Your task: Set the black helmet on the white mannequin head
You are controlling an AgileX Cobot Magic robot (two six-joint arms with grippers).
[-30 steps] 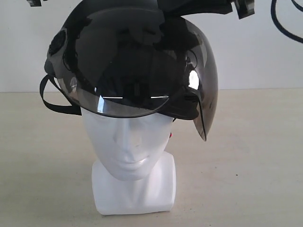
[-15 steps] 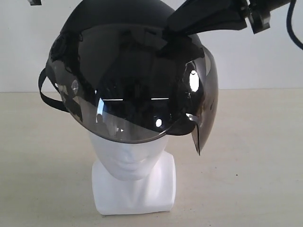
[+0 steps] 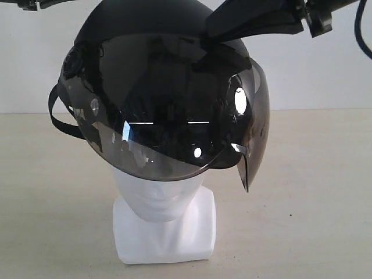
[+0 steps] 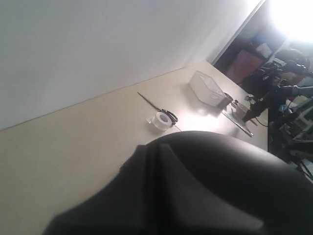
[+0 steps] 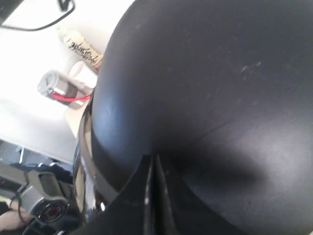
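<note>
Beige worktop (image 3: 314,192), white wall; matte black open-face helmet with smoky visor (image 3: 168,99) has sunk further over the glossy white mannequin head (image 3: 163,200), hiding eyes and nose; seating judged nearly complete; right fingers (image 5: 168,215) pressed together on the crown; left fingers (image 4: 146,186) too blurred to tell.

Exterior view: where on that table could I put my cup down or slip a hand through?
Bare table lies open either side of the white mannequin head, between its base and the picture's edges. Crowded above: the black helmet, its visor and strap overhang the head.
</note>
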